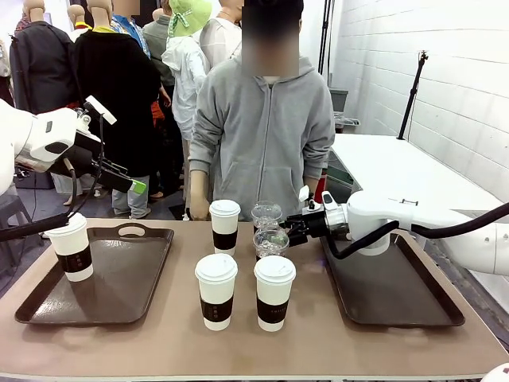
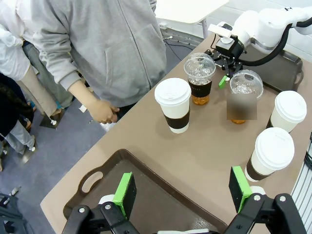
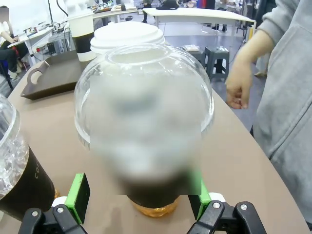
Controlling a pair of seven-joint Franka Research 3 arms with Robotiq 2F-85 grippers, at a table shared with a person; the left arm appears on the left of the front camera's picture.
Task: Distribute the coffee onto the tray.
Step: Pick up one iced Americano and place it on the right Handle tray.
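One white lidded coffee cup (image 1: 71,247) stands on the left tray (image 1: 119,278). Three more white cups (image 1: 225,225) (image 1: 216,290) (image 1: 274,292) stand mid-table. Beside them are two dome-lidded cups, the far one (image 1: 266,212) and the near one (image 1: 271,241). My right gripper (image 3: 139,195) is open, its green pads either side of the far dome cup (image 3: 146,122) (image 2: 200,78), with a gap at the left pad. My left gripper (image 2: 183,195) hangs open and empty above the left tray's (image 2: 146,190) handle end, raised off it (image 1: 131,181).
The right tray (image 1: 398,294) lies under my right arm. A person in a grey hoodie stands at the far edge, one hand (image 2: 102,111) hanging near the table rim. The near dome cup (image 3: 14,161) sits close beside my right fingers.
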